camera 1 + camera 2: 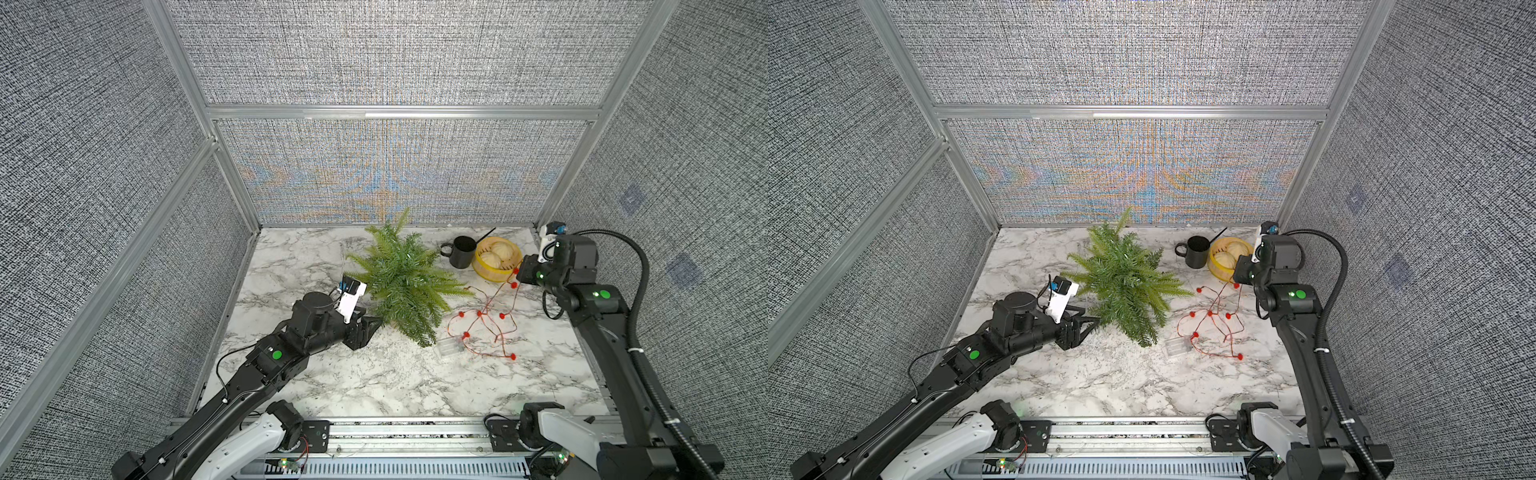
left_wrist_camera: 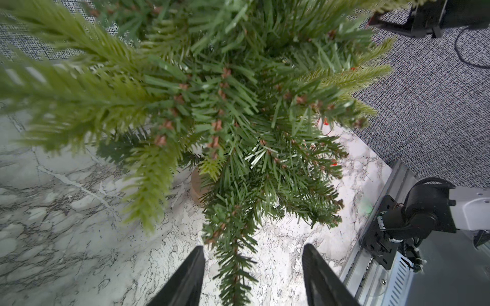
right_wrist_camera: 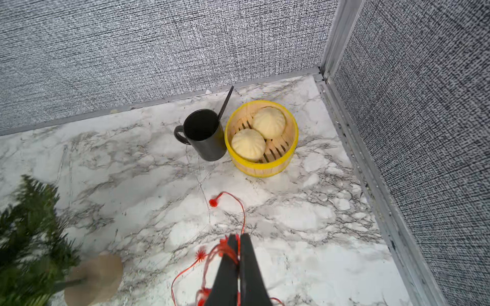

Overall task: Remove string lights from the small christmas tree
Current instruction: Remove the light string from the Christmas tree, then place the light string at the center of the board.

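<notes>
1. Grey woven panels wall in your marble bench (image 1: 374,386). In both top views the small christmas tree (image 1: 405,282) sits mid-bench. The string lights (image 1: 486,328) lie in a loose tangle on the bench just beside the tree, on the side facing your right arm. Their clear box (image 1: 449,347) rests near the tree's lowest branches. One strand climbs from the tangle to the right gripper (image 1: 517,276), which is clear of the tree.
2. Left wrist view: the left gripper (image 2: 253,246) has its jaws apart with a branch tip (image 2: 236,275) of the tree between them, and nothing is clamped. Red specks (image 2: 325,122) show past the tree's far branches; you cannot tell whether any wire catches there.
3. Right wrist view: the right gripper's jaws are pressed together on the red wire. A black mug (image 3: 204,135) stands near the tree, with a yellow steamer basket (image 3: 261,169) just beyond it.
4. Your removal looks nearly done. What seems left is drawing that last strand clear of the tree and releasing it.
</notes>
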Controlling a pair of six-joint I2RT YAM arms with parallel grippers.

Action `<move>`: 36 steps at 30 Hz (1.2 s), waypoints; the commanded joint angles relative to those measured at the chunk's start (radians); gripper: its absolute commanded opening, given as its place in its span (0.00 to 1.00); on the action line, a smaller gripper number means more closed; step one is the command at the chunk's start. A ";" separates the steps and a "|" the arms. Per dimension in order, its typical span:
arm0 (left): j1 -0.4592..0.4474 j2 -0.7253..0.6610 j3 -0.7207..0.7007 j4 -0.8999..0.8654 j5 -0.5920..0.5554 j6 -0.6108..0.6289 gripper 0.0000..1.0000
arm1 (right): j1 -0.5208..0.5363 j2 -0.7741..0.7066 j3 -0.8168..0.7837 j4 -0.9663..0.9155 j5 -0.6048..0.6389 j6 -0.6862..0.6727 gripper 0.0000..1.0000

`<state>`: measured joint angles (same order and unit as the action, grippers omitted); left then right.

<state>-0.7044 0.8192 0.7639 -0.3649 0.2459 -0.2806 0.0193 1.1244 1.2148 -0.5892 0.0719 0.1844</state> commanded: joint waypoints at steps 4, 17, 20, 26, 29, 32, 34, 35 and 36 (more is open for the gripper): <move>0.000 -0.017 -0.008 -0.020 -0.008 0.003 0.61 | -0.056 0.088 0.078 0.086 -0.037 0.003 0.00; 0.001 -0.035 -0.027 -0.050 -0.063 -0.005 0.61 | -0.044 0.173 -0.181 0.175 -0.152 0.065 0.00; 0.000 -0.040 -0.035 -0.049 -0.073 -0.009 0.62 | -0.024 0.170 -0.295 0.203 -0.162 0.073 0.00; 0.000 -0.055 -0.049 -0.048 -0.130 -0.031 0.63 | -0.022 0.171 -0.428 0.255 -0.207 0.102 0.12; 0.000 -0.051 -0.051 -0.048 -0.125 -0.036 0.63 | -0.021 0.163 -0.483 0.281 -0.206 0.114 0.20; 0.000 -0.042 -0.049 -0.053 -0.123 -0.036 0.64 | -0.019 0.147 -0.509 0.276 -0.137 0.122 0.35; 0.000 -0.041 -0.049 -0.057 -0.127 -0.040 0.65 | -0.019 0.116 -0.508 0.263 -0.071 0.120 0.41; 0.000 -0.043 -0.050 -0.061 -0.131 -0.040 0.66 | -0.019 0.098 -0.503 0.259 -0.052 0.114 0.43; 0.000 -0.046 -0.050 -0.064 -0.137 -0.042 0.66 | -0.018 0.071 -0.493 0.252 -0.031 0.108 0.45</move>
<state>-0.7044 0.7765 0.7151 -0.4267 0.1276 -0.3161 0.0002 1.2320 0.7074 -0.3500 -0.0498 0.2928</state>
